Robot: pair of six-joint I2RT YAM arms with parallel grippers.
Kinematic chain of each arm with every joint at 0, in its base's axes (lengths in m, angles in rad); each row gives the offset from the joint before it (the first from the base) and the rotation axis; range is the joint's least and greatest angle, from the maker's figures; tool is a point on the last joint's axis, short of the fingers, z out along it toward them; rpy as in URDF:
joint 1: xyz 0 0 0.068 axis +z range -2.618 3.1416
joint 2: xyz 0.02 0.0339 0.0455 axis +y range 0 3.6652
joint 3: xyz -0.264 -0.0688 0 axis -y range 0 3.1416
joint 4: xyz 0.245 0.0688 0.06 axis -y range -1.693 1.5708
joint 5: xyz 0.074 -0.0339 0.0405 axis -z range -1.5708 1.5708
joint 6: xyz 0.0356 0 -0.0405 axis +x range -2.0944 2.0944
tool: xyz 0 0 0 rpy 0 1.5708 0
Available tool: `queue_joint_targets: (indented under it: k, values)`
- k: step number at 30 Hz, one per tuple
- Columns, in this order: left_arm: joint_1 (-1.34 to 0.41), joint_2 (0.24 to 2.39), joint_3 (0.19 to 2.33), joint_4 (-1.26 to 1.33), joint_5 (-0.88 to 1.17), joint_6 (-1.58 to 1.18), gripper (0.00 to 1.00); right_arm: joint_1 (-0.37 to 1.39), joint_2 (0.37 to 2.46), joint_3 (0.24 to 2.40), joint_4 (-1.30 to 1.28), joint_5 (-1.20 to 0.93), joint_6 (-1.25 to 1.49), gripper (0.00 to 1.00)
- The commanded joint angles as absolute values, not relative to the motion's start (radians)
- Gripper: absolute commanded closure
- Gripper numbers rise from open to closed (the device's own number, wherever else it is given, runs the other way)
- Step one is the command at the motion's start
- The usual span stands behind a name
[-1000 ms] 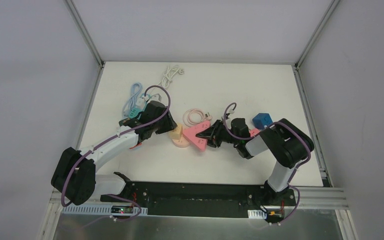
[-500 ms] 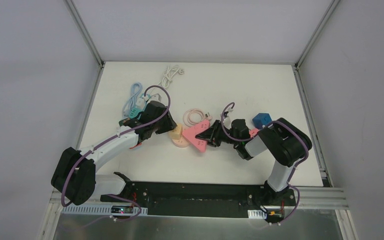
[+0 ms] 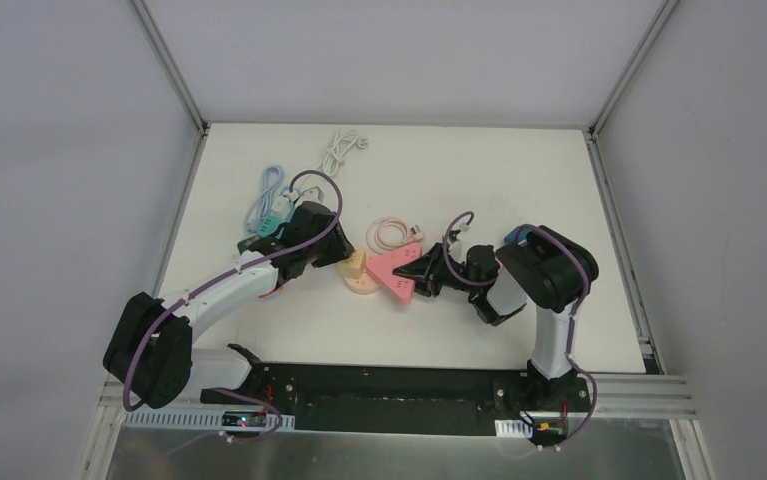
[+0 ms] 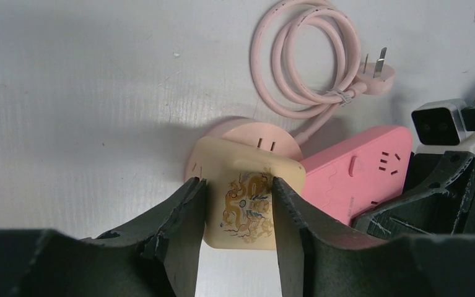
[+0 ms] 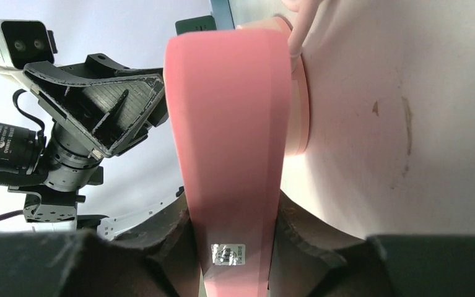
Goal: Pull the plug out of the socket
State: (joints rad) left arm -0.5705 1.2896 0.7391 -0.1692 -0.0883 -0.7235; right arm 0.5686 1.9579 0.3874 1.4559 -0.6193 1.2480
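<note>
The top camera looks down on the desk (image 3: pixel 479 170) from above its near edge. Both wrist cameras, very close, share the pink strip (image 4: pixel 358 173).

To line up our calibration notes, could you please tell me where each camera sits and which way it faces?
Top external: above and behind, looking down at the table; both arms show.
Left wrist: looks down past the left gripper at the cream plug.
Right wrist: looks sideways along the table; the right gripper clamps the pink power strip.
Shared: both wrist views show that strip and the other arm's gripper.
</note>
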Motion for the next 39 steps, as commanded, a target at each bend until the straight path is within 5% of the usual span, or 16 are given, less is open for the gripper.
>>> queue_joint_targets:
  k: [1, 12, 28, 34, 39]
  values:
    - [-0.614, 1.401, 0.641, -0.496, -0.05, -0.686, 0.59, 0.578, 1.95, 0.4, 1.586, -0.655, 1.245, 1.0]
    - [-0.619, 1.417, 0.652, -0.506, -0.064, -0.684, 0.59, 0.595, 1.725, 0.394, 1.23, -0.633, 0.835, 1.0]
    - [-0.636, 1.429, 0.65, -0.513, -0.085, -0.679, 0.6, 0.576, 1.878, 0.478, 1.34, -0.628, 1.268, 1.0]
    - [-0.642, 1.433, 0.663, -0.516, -0.09, -0.684, 0.61, 0.618, 1.772, 0.467, 1.235, -0.619, 0.987, 1.0]
    - [-0.649, 1.437, 0.664, -0.516, -0.098, -0.681, 0.62, 0.677, 1.599, 0.505, 0.905, -0.504, 0.703, 1.0]
